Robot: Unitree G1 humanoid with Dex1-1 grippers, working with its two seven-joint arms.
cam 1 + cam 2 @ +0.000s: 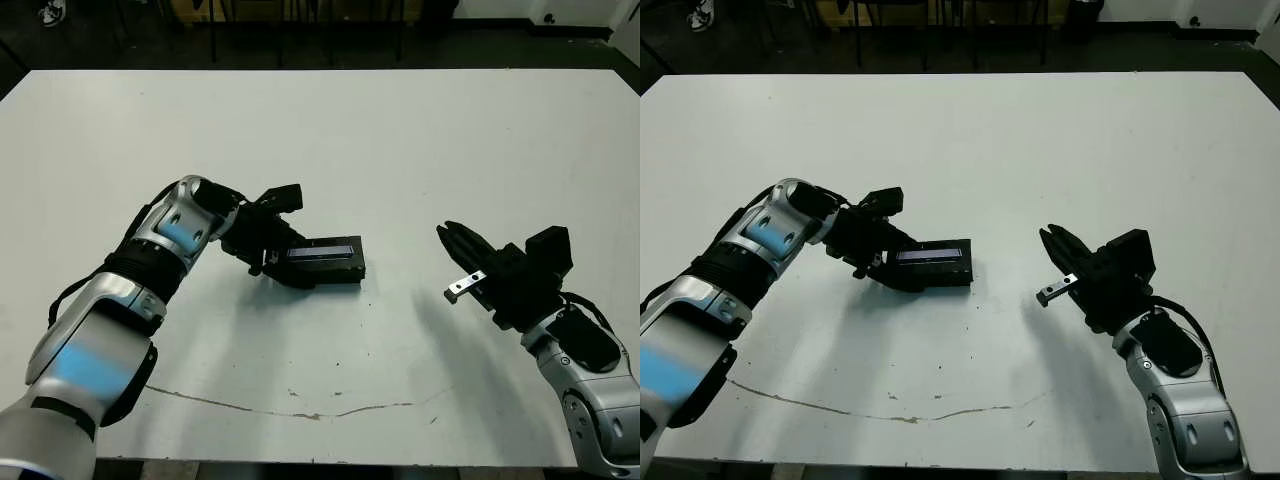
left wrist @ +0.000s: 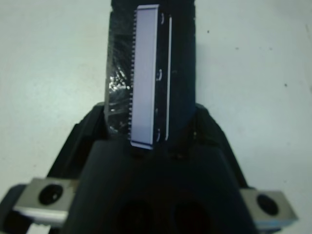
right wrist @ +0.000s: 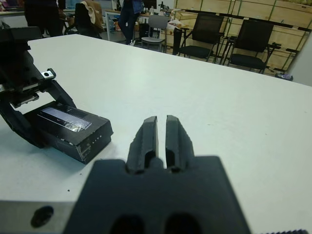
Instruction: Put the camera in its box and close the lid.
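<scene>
Lidded box (image 1: 322, 259) (left fingers (image 1: 262, 262) straddling), right fingers (image 3: 157, 138) together

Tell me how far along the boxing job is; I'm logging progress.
The lid, pale strip up, already lies flat on the box, and no camera shows outside it. The left gripper is at the box's end, perhaps pressing it. The right gripper hangs apart, jaws shut, empty. Only letting go looks left.
</scene>
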